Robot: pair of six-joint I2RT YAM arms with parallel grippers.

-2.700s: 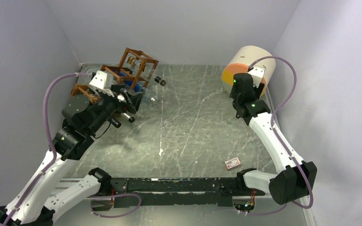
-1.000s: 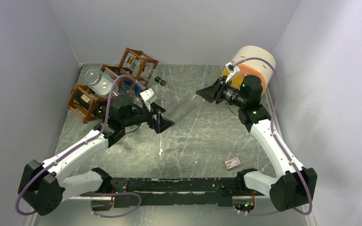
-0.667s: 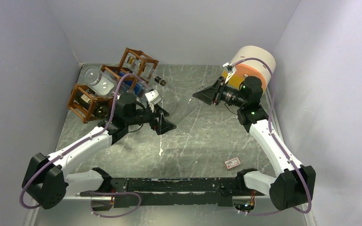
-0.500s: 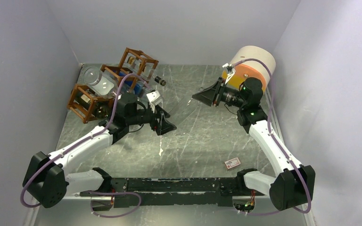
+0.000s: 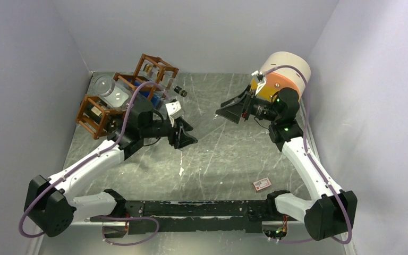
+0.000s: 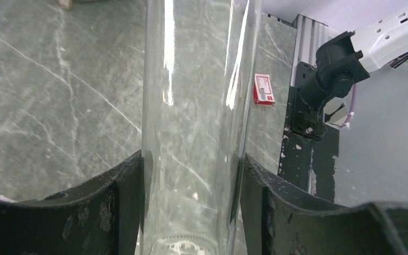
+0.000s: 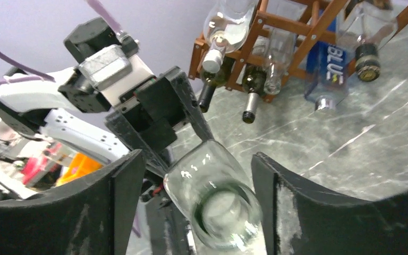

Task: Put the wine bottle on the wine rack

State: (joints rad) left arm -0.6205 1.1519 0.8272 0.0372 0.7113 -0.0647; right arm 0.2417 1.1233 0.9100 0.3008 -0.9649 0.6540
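A clear glass wine bottle [image 5: 204, 123] hangs tilted above the table between my two grippers. My left gripper [image 5: 187, 139] is shut on it: in the left wrist view both fingers press the glass sides of the wine bottle [image 6: 194, 106]. My right gripper [image 5: 226, 111] stands open around the other end; in the right wrist view there is a gap only on the left side of the bottle's base [image 7: 220, 210]. The wine rack [image 5: 153, 68], a reddish-brown wooden lattice, stands at the back left with several bottles in it, and shows again as the wine rack [image 7: 292, 24].
An orange and cream cylinder [image 5: 281, 74] lies at the back right, behind my right arm. A small red box [image 5: 262, 184] lies near the front right, also the red box [image 6: 263, 89]. A blue-labelled bottle [image 7: 326, 64] sits in the rack. Grey walls close in both sides.
My left gripper has closed onto the bottle. My right gripper, shut on it a second ago, has opened its jaws and moved left toward the middle.
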